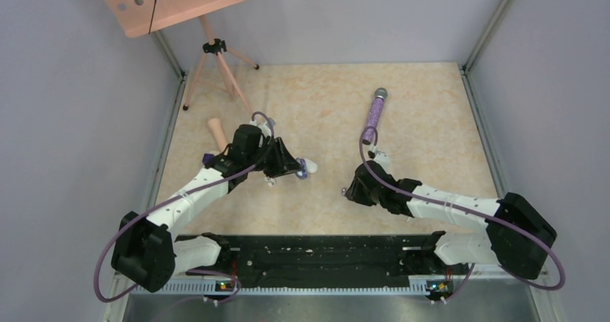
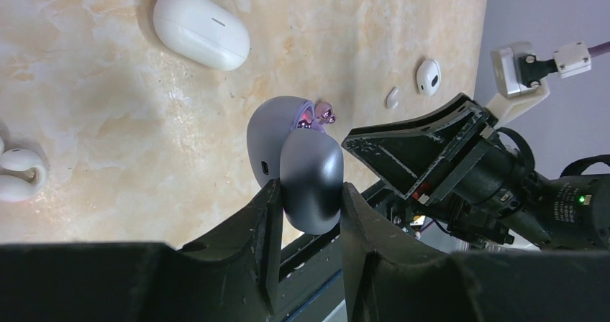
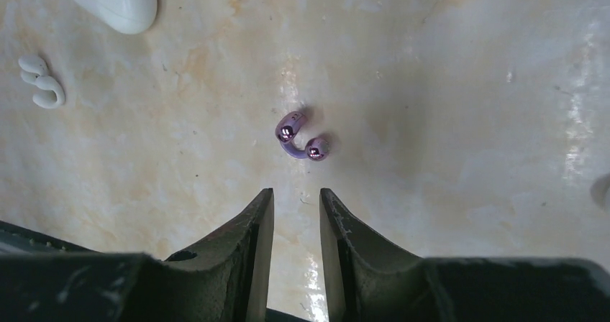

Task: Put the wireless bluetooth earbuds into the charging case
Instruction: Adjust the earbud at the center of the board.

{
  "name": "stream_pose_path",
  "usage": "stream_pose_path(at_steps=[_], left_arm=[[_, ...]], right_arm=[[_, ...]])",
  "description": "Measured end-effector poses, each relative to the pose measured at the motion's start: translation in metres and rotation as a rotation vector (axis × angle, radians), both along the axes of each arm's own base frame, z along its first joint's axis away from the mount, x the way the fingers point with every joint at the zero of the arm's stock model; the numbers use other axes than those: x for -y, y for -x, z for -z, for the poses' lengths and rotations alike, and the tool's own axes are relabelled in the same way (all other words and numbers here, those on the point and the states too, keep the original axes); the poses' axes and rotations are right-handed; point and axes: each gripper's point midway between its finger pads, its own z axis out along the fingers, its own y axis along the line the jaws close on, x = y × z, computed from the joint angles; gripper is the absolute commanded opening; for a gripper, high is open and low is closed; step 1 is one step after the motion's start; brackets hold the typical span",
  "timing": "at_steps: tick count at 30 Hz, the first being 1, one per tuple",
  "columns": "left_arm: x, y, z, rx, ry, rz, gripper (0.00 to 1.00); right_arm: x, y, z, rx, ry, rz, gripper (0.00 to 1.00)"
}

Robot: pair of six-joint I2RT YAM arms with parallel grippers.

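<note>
Left wrist view shows us our left tool (image 2: 309,191) clamped on the open charging case (image 2: 311,164); our right tool (image 3: 296,192) stands parted, empty, near a purple earbud (image 3: 293,149).

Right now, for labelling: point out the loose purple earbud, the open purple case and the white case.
loose purple earbud (image 3: 290,147): right wrist, its bridge.
open purple case (image 2: 311,182): left wrist, front shell.
white case (image 2: 201,29): left wrist, its top.

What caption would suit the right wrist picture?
Right gripper, jaws slightly apart, poised before a purple earbud on the table.
</note>
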Motion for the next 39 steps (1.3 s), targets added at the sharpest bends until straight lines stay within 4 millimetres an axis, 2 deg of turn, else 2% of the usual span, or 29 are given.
stream_pose_path(at_steps=[2, 9, 14, 19, 24, 26, 28, 30, 33, 36, 39], left_arm=[[0.000, 0.000, 0.000, 0.000, 0.000, 0.001, 0.00], [0.001, 0.001, 0.000, -0.001, 0.000, 0.005, 0.00], [0.000, 0.001, 0.001, -0.002, -0.005, 0.004, 0.00], [0.000, 0.001, 0.001, 0.000, -0.006, 0.005, 0.00], [-0.003, 0.002, -0.003, 0.018, -0.010, -0.001, 0.00], [-0.003, 0.002, -0.005, 0.027, -0.009, -0.001, 0.00], [-0.003, 0.002, -0.005, 0.027, -0.008, -0.001, 0.00], [-0.003, 0.002, -0.005, 0.028, -0.007, 0.000, 0.00], [-0.002, 0.001, -0.006, 0.030, -0.006, 0.000, 0.00], [-0.003, 0.001, -0.006, 0.030, -0.007, -0.001, 0.00], [-0.003, 0.001, -0.006, 0.030, -0.008, -0.001, 0.00]], right_arm=[[-0.004, 0.003, 0.005, -0.019, -0.016, -0.002, 0.31], [-0.039, 0.005, 0.016, -0.049, -0.025, -0.072, 0.33], [-0.041, -0.004, 0.018, -0.039, -0.018, -0.057, 0.33], [-0.017, -0.022, 0.023, -0.041, 0.001, 0.032, 0.33], [0.045, -0.031, 0.015, -0.002, 0.072, 0.162, 0.34], [0.059, -0.031, 0.003, 0.032, 0.084, 0.183, 0.34], [0.064, -0.032, -0.008, 0.067, 0.083, 0.188, 0.33], [0.068, -0.030, -0.011, 0.073, 0.093, 0.191, 0.32], [0.067, -0.026, -0.008, 0.050, 0.082, 0.196, 0.34], [0.057, -0.023, -0.005, 0.015, -0.003, 0.224, 0.38], [0.050, -0.015, 0.007, -0.039, -0.106, 0.290, 0.38]])
